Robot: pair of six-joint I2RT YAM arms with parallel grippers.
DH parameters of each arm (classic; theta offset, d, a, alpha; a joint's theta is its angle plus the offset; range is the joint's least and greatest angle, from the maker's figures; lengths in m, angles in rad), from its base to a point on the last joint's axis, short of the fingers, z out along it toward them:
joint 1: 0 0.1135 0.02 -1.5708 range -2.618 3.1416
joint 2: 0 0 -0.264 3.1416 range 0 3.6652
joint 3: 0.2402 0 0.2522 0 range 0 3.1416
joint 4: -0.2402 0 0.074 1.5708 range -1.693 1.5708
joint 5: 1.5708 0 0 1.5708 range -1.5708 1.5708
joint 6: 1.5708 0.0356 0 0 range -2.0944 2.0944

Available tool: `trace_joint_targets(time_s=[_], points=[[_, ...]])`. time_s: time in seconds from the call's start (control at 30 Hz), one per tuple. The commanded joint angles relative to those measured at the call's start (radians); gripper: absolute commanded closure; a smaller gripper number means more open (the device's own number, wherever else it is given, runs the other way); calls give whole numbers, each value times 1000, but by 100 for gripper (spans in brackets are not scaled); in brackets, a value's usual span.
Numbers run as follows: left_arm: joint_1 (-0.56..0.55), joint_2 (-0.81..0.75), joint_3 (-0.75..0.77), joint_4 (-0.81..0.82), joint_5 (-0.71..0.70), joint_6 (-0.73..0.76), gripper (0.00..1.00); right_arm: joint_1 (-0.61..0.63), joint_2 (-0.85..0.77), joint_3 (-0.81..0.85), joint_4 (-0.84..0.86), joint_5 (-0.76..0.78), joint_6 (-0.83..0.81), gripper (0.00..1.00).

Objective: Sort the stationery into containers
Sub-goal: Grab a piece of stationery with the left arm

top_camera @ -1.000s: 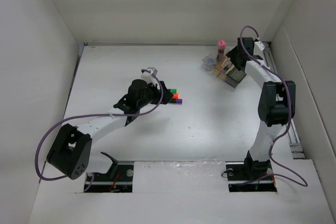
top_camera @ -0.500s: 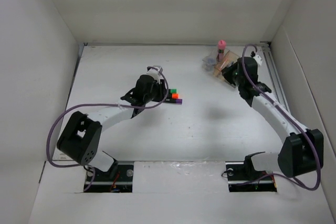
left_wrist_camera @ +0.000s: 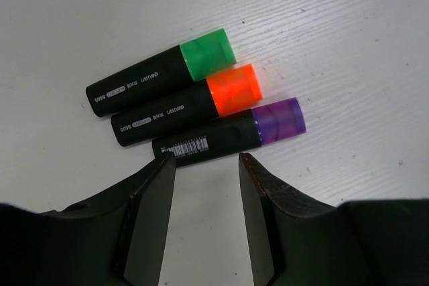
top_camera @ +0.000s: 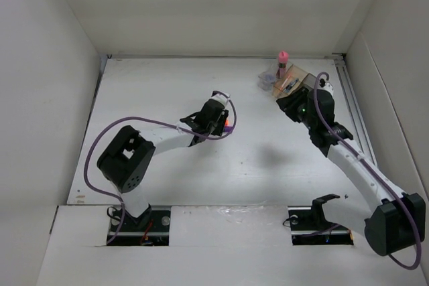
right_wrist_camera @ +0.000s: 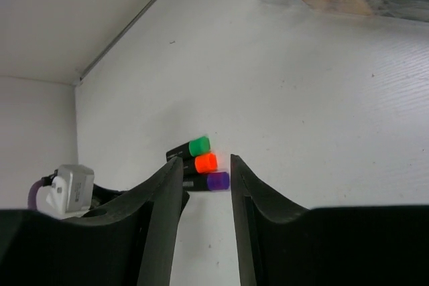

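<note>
Black plastic on white: three short markers [top_camera: 226,124] flat on the desk [top_camera: 154,78], side by side and touching along their bodies, with the green-ended marker [left_wrist_camera: 161,80] farthest from the left pincer [left_wrist_camera: 206,165], the orange-ended marker [left_wrist_camera: 184,106] in the middle, the purple-ended marker [left_wrist_camera: 228,133] nearest. Hovers just short of the purple one, fingers moderately parted, nothing between them. Looks like the line-up for a further pick.

Well apart, toward the far right corner: the divided tray [top_camera: 289,82], a pink-capped bottle [top_camera: 282,58] at its far edge, in a compartment or just beside, impossible to tell. Near the tray, the right pincer [right_wrist_camera: 205,160], parted and empty.

Likely trouble from here: closing line along the purple marker's length rather than across it, and a gap shorter than that length, so no clean grip without a turn of the wrist. Could also pinch purple and orange together, with no space between them. Could shove the round bodies and set the row rolling out of place.
</note>
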Motion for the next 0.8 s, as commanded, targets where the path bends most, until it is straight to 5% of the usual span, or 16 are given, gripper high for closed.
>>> trace_joint_targets(time_s=[0.0,0.77], points=[[6,38,63,-32,-22,42,60,10,-31,-19,53,-32,-5,59],[48,144,124,-43,141,80,57,1,-51,-39,62,-70,-5,57]])
